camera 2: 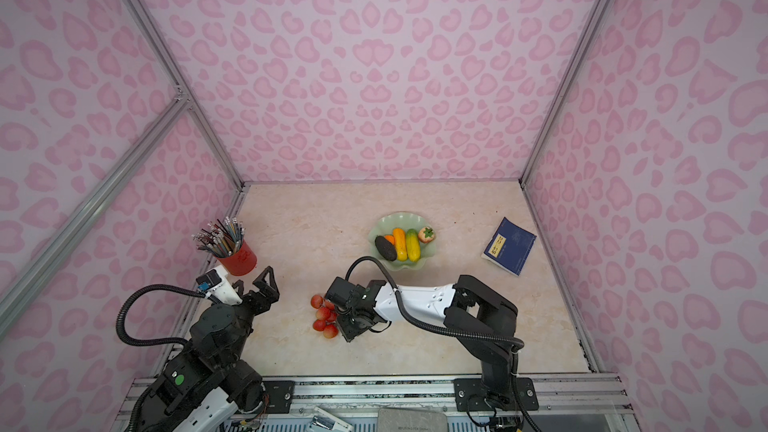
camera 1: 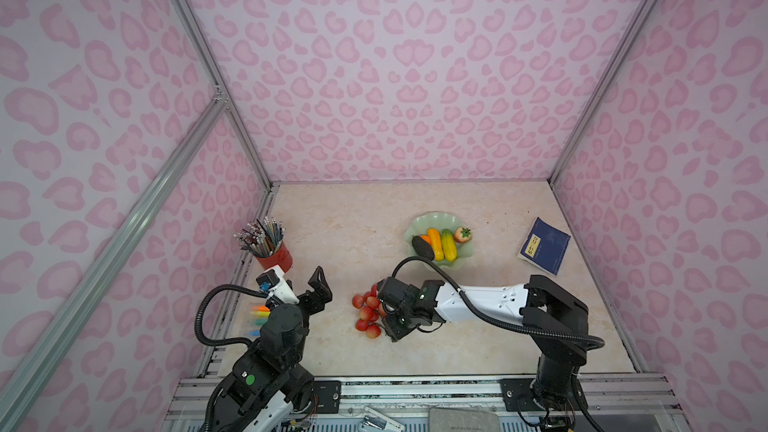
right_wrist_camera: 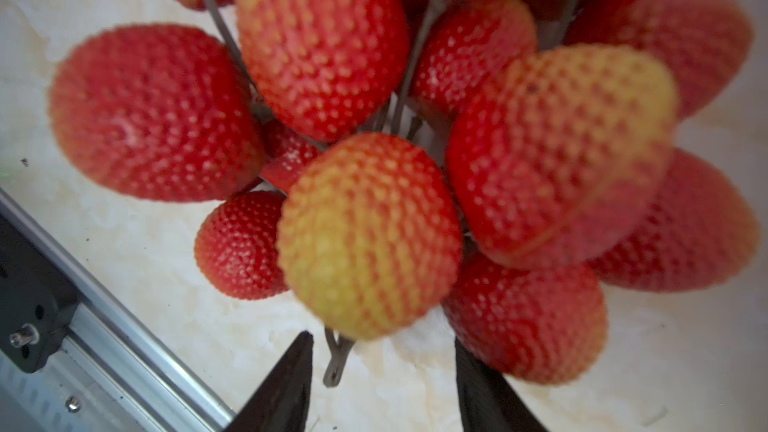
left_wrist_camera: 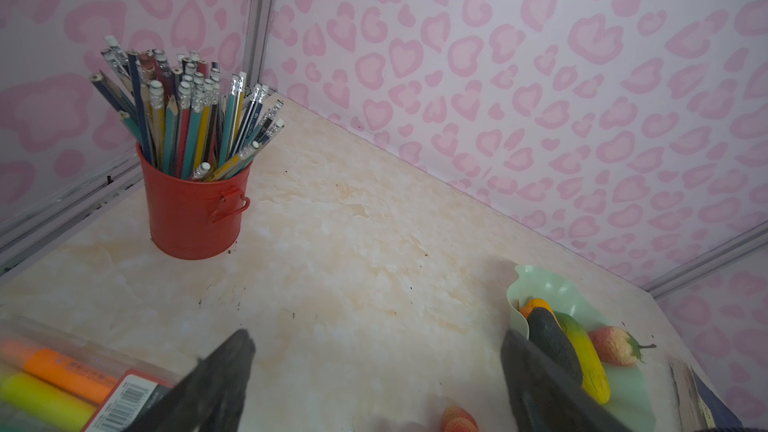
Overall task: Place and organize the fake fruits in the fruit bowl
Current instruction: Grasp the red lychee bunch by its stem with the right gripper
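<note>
The pale green fruit bowl (camera 1: 419,218) (camera 2: 384,220) stands toward the back of the table. In it lie a dark avocado (camera 1: 423,248), a small orange (camera 1: 425,238), an orange-yellow long fruit (camera 1: 435,243), a yellow-green oval (camera 1: 448,245) and a strawberry (camera 1: 462,234). The red berry bunch (camera 1: 365,313) (right_wrist_camera: 370,234) lies on the table in front of the bowl. My right gripper (camera 1: 384,315) (right_wrist_camera: 382,340) is at its right side, jaws apart, with a grey stem tip between them untouched. My left gripper (camera 1: 305,284) (left_wrist_camera: 376,336) hovers wide open and empty, left of the bunch.
A red cup of pencils (camera 1: 274,257) stands at the left edge behind the left gripper. A pack of highlighters (camera 1: 259,317) lies by the left arm. A blue book (camera 1: 544,246) lies at the right, beyond the bowl.
</note>
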